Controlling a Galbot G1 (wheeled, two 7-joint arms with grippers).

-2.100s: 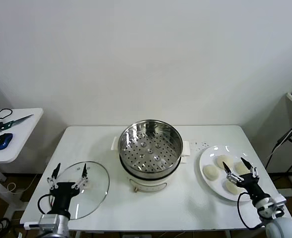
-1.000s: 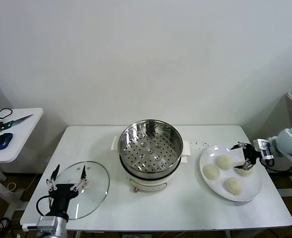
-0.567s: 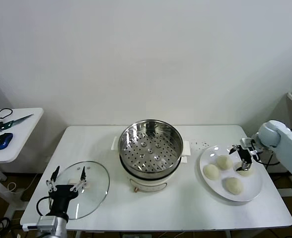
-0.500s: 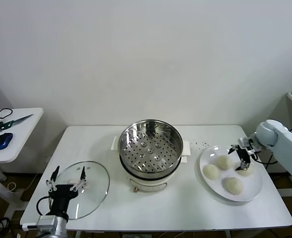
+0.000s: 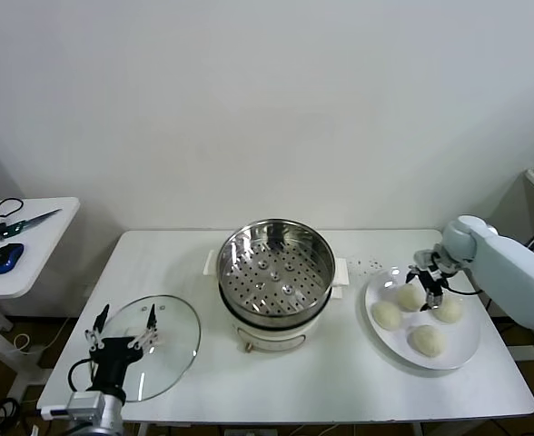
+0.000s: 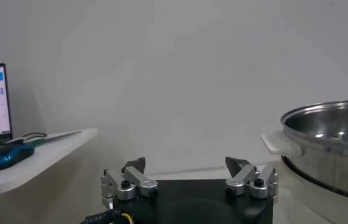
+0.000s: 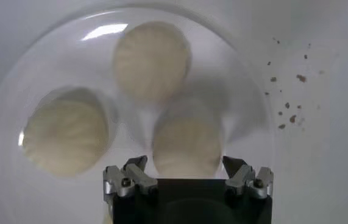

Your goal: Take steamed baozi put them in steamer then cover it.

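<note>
White worktop [image 5: 340, 381] carries everything. Largest on it is the steamer [image 5: 274, 283], a shiny steel pot on a white base, standing at the middle toward the back edge, its perforated tray bare. Next in size, the glass cover [image 5: 153, 345] lies flat near the front left corner, well apart from the steamer. A white plate [image 5: 458, 350] sits by the right edge and holds four steamed baozi [image 5: 428, 340]; the right wrist view shows three of them [image 7: 188, 146] close together on the plate [image 7: 15, 91].

The right tool [image 5: 427, 292] hangs over the plate, above the gap between the two rear buns, its fingers [image 7: 136, 172] spread apart and grasping nothing; one bun lies just below them. The left tool [image 5: 123, 338] is parked over the near rim of the cover at the front left corner, fingers [image 6: 134, 173] likewise released and empty, with the steamer [image 6: 332, 146] off to one side

A small side table [image 5: 22, 245] stands beyond the left edge, bearing a blue mouse [image 5: 5, 258]
</note>
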